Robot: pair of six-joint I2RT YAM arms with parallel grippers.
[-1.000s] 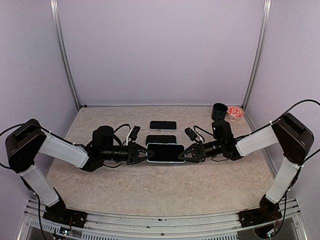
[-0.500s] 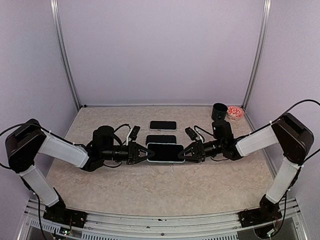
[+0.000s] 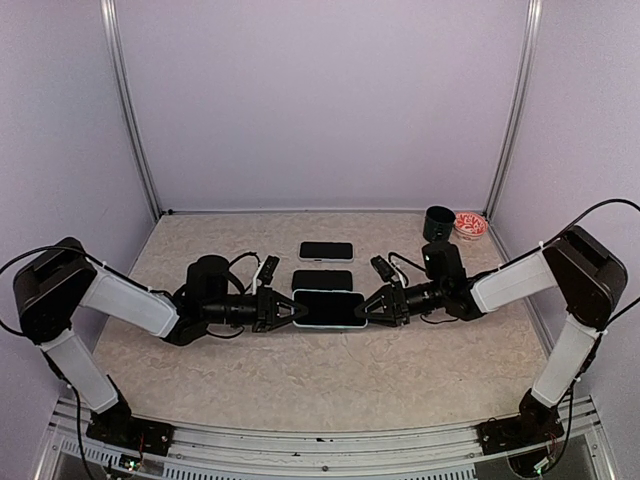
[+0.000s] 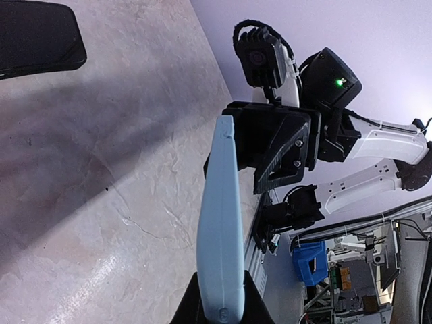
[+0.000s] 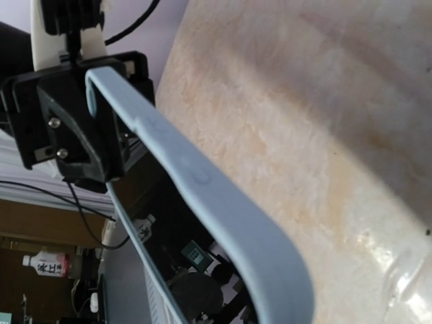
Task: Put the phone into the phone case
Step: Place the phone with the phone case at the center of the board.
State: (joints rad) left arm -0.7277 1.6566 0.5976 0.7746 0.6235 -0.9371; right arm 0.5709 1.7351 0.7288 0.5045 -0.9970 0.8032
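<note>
A phone with a black screen sits inside a light-blue phone case (image 3: 328, 307), held above the table between both arms. My left gripper (image 3: 293, 309) is shut on the case's left end; in the left wrist view the case (image 4: 219, 223) runs edge-on away from the fingers (image 4: 253, 312). My right gripper (image 3: 367, 308) is at the case's right end, with its fingers parted on either side of it. The right wrist view shows the case rim (image 5: 202, 182) and the glossy screen (image 5: 169, 229); its own fingers are hidden there.
Two dark phones lie flat behind the held one, one close (image 3: 322, 278) and one farther back (image 3: 326, 250). A black cup (image 3: 439, 222) and a red-and-white bowl (image 3: 469, 224) stand at the back right corner. Walls enclose the table.
The right gripper's fingers have spread apart at the case's right end. The left gripper keeps its grip and the case has barely moved.
</note>
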